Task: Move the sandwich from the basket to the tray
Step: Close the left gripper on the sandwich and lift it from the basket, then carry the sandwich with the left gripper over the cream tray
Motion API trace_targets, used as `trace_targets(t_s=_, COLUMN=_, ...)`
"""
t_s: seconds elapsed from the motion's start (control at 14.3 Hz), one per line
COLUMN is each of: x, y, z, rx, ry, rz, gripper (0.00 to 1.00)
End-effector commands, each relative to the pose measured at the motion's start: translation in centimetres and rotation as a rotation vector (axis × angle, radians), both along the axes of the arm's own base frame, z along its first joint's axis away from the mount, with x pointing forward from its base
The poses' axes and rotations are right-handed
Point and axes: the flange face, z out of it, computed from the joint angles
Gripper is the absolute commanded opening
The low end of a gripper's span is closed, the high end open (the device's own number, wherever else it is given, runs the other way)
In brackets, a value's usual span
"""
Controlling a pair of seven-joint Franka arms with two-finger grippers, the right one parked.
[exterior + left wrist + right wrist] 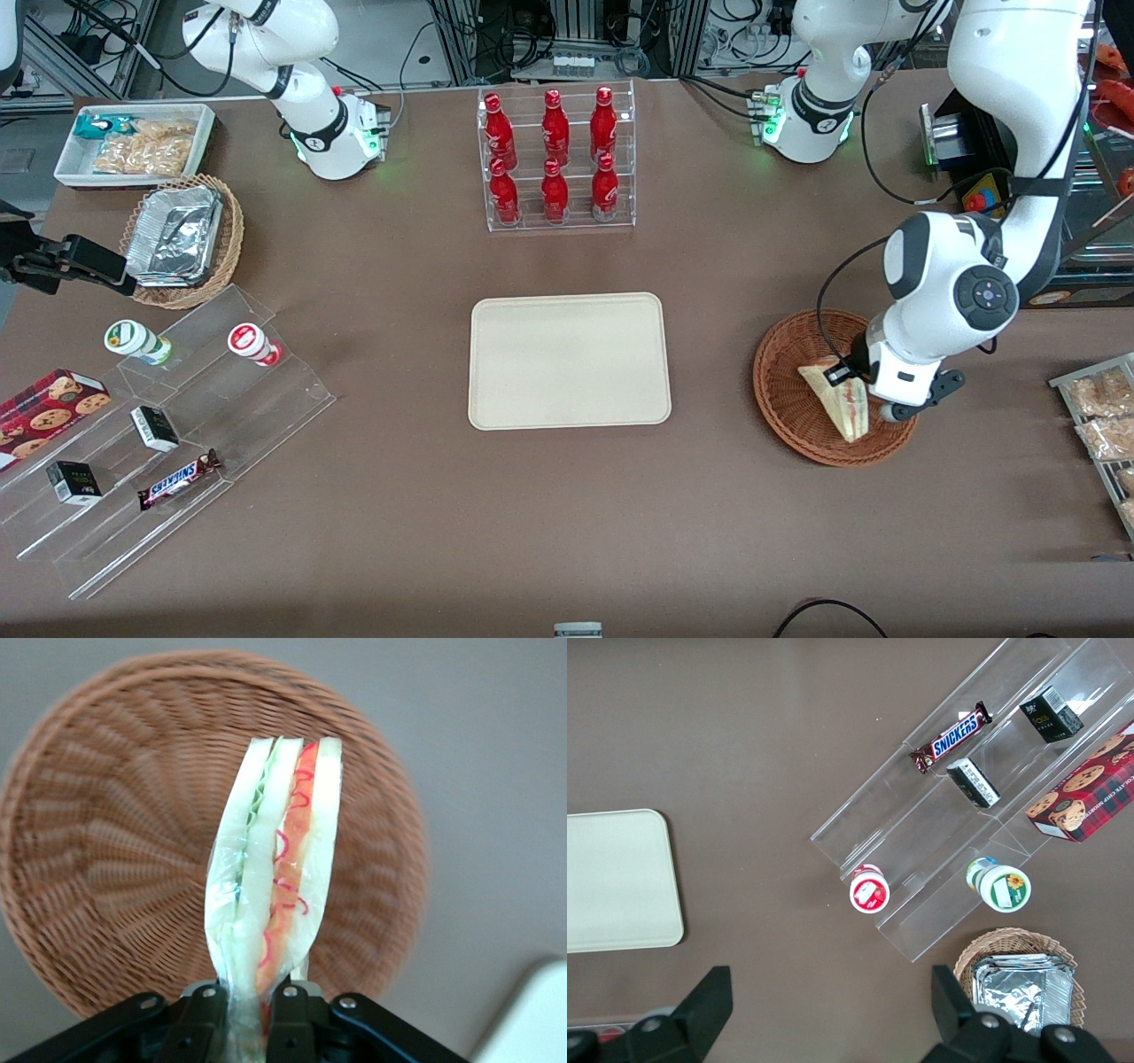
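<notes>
The sandwich (837, 401) is a pale bread wedge in clear wrap, with red and green filling showing at its cut edge (279, 868). My left gripper (852, 383) is shut on one end of it and holds it over the reddish-brown wicker basket (793, 416), which fills the left wrist view below the sandwich (115, 868). The black fingers (292, 1014) pinch the wrapped end. The cream tray (569, 360) lies flat at the table's middle, toward the parked arm from the basket; a corner of it shows in the left wrist view (532, 1019).
A clear rack of red bottles (555, 159) stands farther from the camera than the tray. Bagged snacks (1103, 412) lie at the working arm's end. A tiered acrylic shelf (168, 425) with snacks, a foil-filled tan basket (182, 239) and a white bin (133, 142) sit at the parked arm's end.
</notes>
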Motion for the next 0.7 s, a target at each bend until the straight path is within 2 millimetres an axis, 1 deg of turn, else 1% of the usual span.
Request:
trace_targets(t_s=0.0, x=-0.6, y=-7.6, z=3.2, rx=0.001, ry=0.025, rz=-0.143, gripper=0.11)
trace_targets(t_s=0.07, x=-1.2, y=-10.2, z=3.7, rx=0.004, ry=0.04, rz=-0.186, gripper=0.11)
trace_targets(t_s=0.14, x=-1.8, y=-11.9, z=3.8, rx=0.007, ry=0.046, rz=-0.215, gripper=0.11)
trace_targets(t_s=0.21, x=-2.8, y=-14.3, z=3.7, rx=0.008, ry=0.048, rz=-0.247, gripper=0.11)
trace_targets(t_s=0.28, x=-4.1, y=-17.4, z=3.6, rx=0.012, ry=0.048, rz=-0.268, gripper=0.11)
trace_targets(t_s=0.35, x=-5.1, y=-19.9, z=2.8, rx=0.012, ry=0.059, rz=-0.281, gripper=0.12)
trace_targets(t_s=0.42, x=-6.0, y=-23.0, z=2.3, rx=0.006, ry=0.064, rz=-0.304, gripper=0.13)
trace_targets(t_s=0.49, x=-6.5, y=-25.7, z=2.0, rx=0.001, ry=0.062, rz=-0.298, gripper=0.13)
trace_targets(t_s=0.63, x=-7.6, y=-31.3, z=0.2, rx=0.041, ry=0.041, rz=-0.273, gripper=0.13)
